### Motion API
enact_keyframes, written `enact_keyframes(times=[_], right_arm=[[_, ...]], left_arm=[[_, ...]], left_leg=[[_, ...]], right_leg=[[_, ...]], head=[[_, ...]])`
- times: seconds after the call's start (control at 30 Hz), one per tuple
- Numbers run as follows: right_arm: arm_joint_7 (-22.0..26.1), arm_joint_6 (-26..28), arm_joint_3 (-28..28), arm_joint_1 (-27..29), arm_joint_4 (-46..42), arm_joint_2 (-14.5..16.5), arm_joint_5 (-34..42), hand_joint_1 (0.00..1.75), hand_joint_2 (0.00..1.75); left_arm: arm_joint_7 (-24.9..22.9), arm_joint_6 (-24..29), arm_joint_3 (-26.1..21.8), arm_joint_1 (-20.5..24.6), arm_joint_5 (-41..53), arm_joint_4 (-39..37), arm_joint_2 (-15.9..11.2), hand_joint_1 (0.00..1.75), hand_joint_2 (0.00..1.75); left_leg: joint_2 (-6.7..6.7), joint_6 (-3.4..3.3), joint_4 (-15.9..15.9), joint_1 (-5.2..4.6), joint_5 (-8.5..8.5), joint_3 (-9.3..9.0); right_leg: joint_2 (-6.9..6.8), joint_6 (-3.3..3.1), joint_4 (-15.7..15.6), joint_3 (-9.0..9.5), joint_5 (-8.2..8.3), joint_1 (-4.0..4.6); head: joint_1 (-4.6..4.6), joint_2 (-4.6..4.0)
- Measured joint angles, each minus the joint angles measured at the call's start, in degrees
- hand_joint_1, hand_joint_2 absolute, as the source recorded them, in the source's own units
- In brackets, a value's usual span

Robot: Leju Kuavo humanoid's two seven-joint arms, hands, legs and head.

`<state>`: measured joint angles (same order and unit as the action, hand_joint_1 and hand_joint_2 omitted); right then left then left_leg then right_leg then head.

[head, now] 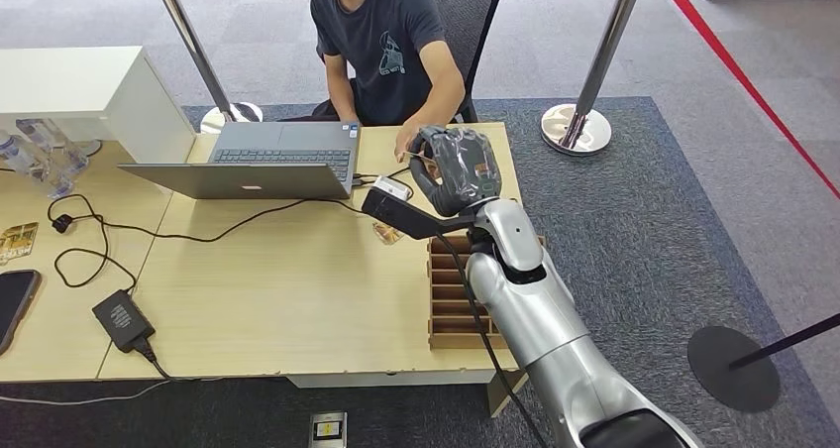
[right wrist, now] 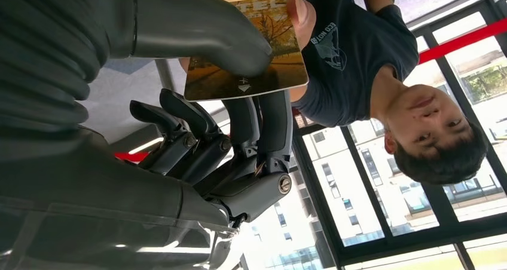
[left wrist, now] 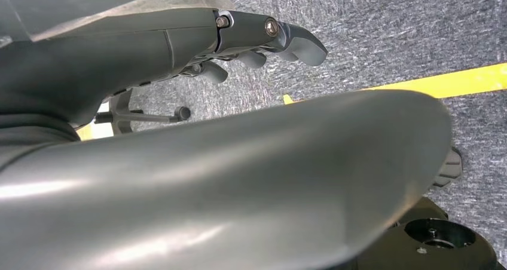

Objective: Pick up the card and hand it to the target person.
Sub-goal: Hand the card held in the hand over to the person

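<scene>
Holding the card (right wrist: 248, 61) pinched between thumb and fingers, the right hand (head: 454, 168) reaches over the desk (head: 287, 299) at centre frame toward the seated person (head: 386, 42), whose fingertips (right wrist: 301, 13) already touch the card's far edge. Releasing well probably means loosening the pinch only once that grasp looks firm. The left hand (left wrist: 263, 34), beside the robot's body, hangs with fingers open, holding nothing.

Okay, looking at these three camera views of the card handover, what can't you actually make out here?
- Head view: the card is almost wholly hidden behind the right hand; the person's hand is partly covered too.
- Right wrist view: the thumb covers part of the card, and part of its printed title.
- Left wrist view: the left hand is crowded by its own grey thumb, so its fingers are mostly hidden.
- Head view: the wooden rack is partly behind the forearm.
</scene>
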<state>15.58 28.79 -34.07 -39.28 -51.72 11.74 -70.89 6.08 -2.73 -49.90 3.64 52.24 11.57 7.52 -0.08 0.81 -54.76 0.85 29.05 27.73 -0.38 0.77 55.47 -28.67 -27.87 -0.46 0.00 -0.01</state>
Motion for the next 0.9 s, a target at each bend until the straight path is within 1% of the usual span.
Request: enact_keyframes(times=[0.03,0.07,0.17,0.2,0.43,0.57,0.73,0.9], right_arm=[[-0.01,0.0,0.02,-0.02,0.1,0.0,-0.05,1.75,1.75],[-0.05,0.0,0.04,-0.04,0.21,0.01,-0.15,1.56,1.75],[-0.37,0.03,0.17,-0.05,0.43,0.11,-0.61,0.25,1.75],[-0.46,0.05,0.22,-0.05,0.45,0.13,-0.72,0.0,1.75],[-2.31,-0.03,0.45,0.1,-0.17,0.08,-2.54,0.0,1.75],[-3.16,-0.38,1.05,0.65,-1.39,-0.1,-2.81,0.0,0.0],[-3.5,-0.42,1.76,2.6,-4.76,-0.67,-2.55,0.0,0.0],[-3.62,-0.07,2.63,6.03,-9.68,-1.6,-2.17,0.0,0.0]], left_arm=[[0.0,0.0,0.0,0.0,0.0,0.0,0.0,0.0,0.0],[0.0,0.0,0.0,0.0,0.0,0.0,0.0,0.0,0.0],[-0.02,0.0,0.0,0.0,0.0,-0.01,0.0,0.0,0.0],[-0.02,0.0,0.0,0.0,0.0,-0.01,0.0,0.0,0.0],[-0.02,-0.01,-0.02,0.0,0.34,-0.01,0.0,0.0,0.0],[-0.02,-0.09,-0.02,0.0,0.42,0.0,0.0,0.0,0.0],[-0.22,-0.09,-0.13,0.02,0.27,0.01,0.0,0.0,0.0],[-0.33,-0.09,-0.81,0.0,-0.1,-0.01,0.0,0.0,0.0]], left_leg=[[0.0,0.0,0.0,0.0,0.0,0.0],[0.0,0.0,0.0,0.0,0.0,0.0],[0.0,0.0,0.0,0.0,0.0,0.0],[0.0,0.0,0.0,0.0,0.0,0.0],[0.0,0.0,0.0,0.0,0.0,0.0],[0.0,0.0,0.0,0.0,0.0,0.0],[0.0,0.0,0.0,0.0,0.0,0.01],[0.0,0.0,0.0,0.0,0.0,0.03]], right_leg=[[0.0,0.0,0.0,0.0,0.0,0.0],[0.0,0.0,0.0,0.0,0.0,0.0],[0.0,0.0,0.0,-0.01,0.0,0.0],[0.0,0.0,0.0,-0.01,0.0,0.0],[0.0,0.0,0.0,-0.02,0.0,0.0],[0.0,0.0,0.0,-0.03,0.0,0.0],[0.0,0.0,-0.01,-0.05,0.0,0.0],[0.0,0.0,-0.01,-0.07,0.0,0.0]], head=[[0.0,-0.01],[0.0,-0.01],[0.0,0.0],[0.0,0.01],[0.0,-0.01],[0.0,-0.01],[-0.01,0.0],[0.0,-0.01]])
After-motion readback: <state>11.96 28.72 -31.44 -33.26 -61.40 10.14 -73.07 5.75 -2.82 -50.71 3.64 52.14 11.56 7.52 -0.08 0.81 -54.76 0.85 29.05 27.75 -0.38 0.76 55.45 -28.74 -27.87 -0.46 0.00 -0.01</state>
